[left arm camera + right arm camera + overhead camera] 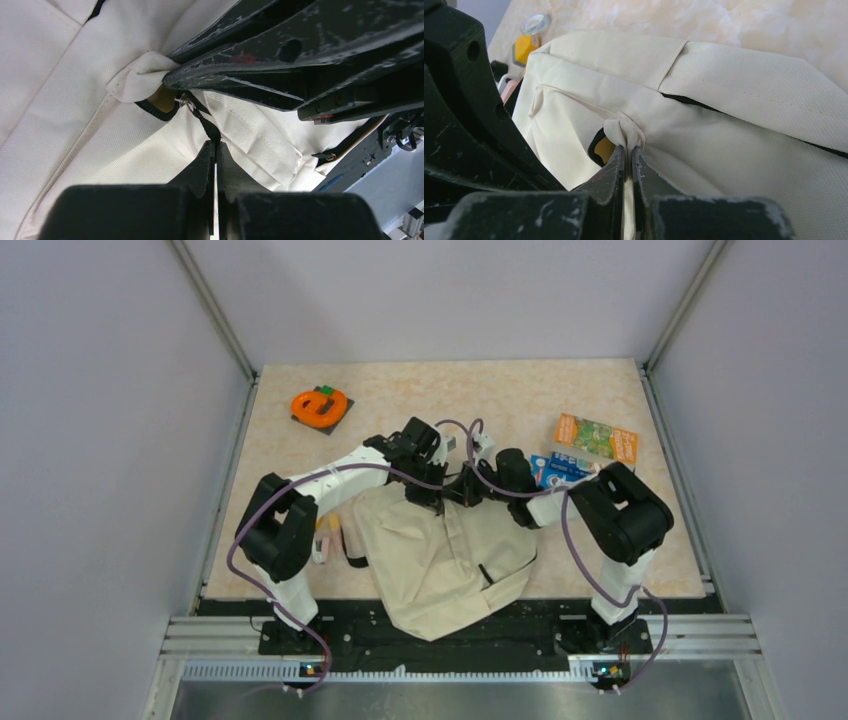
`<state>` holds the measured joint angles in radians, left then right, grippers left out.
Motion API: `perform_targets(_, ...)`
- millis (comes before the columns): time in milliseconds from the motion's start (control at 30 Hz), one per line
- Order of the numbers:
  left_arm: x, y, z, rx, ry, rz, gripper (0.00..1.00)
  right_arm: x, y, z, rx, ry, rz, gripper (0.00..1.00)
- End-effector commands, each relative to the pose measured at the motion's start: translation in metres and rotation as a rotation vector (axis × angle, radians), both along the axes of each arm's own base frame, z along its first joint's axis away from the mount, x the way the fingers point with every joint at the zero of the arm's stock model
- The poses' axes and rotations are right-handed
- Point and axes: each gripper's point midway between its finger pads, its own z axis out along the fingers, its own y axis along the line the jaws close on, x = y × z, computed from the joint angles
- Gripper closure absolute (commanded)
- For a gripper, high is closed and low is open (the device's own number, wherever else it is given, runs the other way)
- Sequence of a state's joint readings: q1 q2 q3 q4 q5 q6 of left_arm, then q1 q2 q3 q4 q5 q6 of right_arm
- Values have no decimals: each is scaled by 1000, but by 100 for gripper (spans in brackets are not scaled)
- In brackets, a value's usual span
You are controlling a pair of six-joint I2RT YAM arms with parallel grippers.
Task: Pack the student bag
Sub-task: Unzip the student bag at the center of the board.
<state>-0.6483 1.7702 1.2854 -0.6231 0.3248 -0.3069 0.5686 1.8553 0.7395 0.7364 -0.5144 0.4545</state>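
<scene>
We see the student bag [440, 560], crumpled cream fabric with black zipper trim, lying at the table's [480, 390] near edge, the left gripper [215, 146] clenched on its black trim and the right gripper [628, 150] pinching a cream fold.

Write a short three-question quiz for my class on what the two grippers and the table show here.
1. True or false: the right gripper is pinching a fold of the bag's cream cloth.
2. Where does the orange ring lie? A) far left corner of the table B) on the bag C) in the right gripper
3. Fill in: the left gripper is ____ on a black strip of the bag.
Key: 1 true; 2 A; 3 shut.
</scene>
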Motion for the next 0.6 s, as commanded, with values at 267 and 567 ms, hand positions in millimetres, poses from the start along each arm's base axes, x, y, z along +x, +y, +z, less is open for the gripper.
perform_targets(267, -27, -30, 12, -106, 16, -28, 100, 43, -35, 60, 61, -168, -372, 100)
perform_targets(567, -64, -44, -3, -145, 35, -10, 100, 46, -48, 62, 47, -185, -443, 100)
